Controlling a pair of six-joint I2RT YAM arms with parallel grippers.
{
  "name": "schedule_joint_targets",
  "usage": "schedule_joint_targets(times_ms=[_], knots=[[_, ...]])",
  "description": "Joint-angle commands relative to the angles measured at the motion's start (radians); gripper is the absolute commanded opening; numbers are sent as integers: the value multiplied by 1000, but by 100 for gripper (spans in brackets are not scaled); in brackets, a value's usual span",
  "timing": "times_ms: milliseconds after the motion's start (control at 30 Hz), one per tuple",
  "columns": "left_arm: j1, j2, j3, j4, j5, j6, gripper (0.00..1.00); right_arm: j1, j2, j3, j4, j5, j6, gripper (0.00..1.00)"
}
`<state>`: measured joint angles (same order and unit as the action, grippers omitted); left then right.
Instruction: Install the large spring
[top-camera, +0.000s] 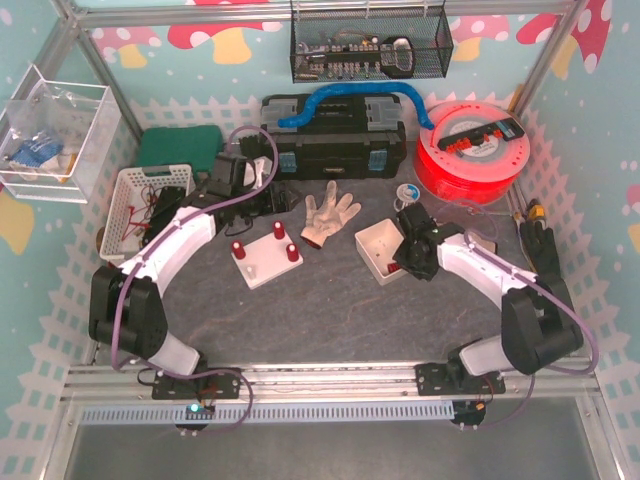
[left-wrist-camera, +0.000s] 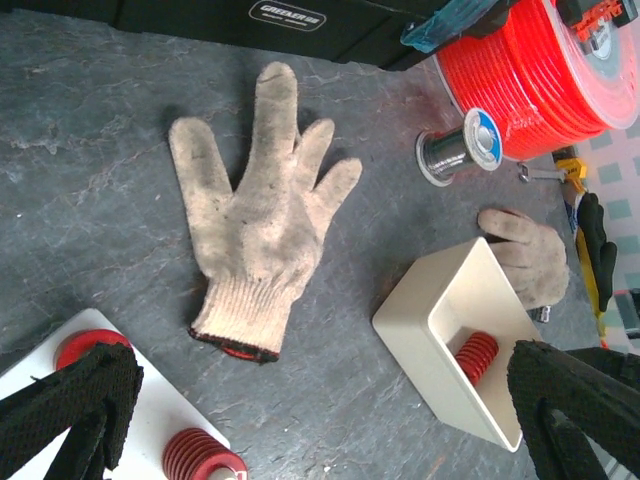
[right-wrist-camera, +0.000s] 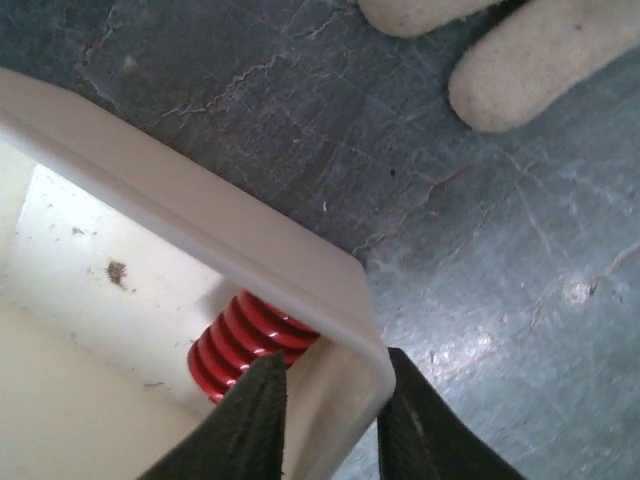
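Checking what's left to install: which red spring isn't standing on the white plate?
The red spring lying on its side inside the white bin, at the right gripper's jaws. The other red springs stand upright on the white plate.

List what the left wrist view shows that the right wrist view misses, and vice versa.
Only the left wrist: the whole glove, the solder reel, the orange filament spool and the white plate carrying two red springs.
Only the right wrist: the right tool straddling the wall of the white bin, one finger inside, one outside.
Both: that bin, the loose red spring lying in it, the second glove's fingertips beside it and the slate tabletop.
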<state>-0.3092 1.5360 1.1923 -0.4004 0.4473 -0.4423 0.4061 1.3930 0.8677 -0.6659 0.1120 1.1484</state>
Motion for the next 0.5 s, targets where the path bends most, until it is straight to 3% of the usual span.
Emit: schedule_joint_targets(times_ms=[0,233,467], knots=[[-2,6,36,-6,23,-8,99,3,44,-25,15,63,-81,25],[-2,16,50,-6,35,-3,99,3,84,30,31,141,-177,14],[-2,24,64,-6,37,0,99,3,134,114,31,197,-250,14]])
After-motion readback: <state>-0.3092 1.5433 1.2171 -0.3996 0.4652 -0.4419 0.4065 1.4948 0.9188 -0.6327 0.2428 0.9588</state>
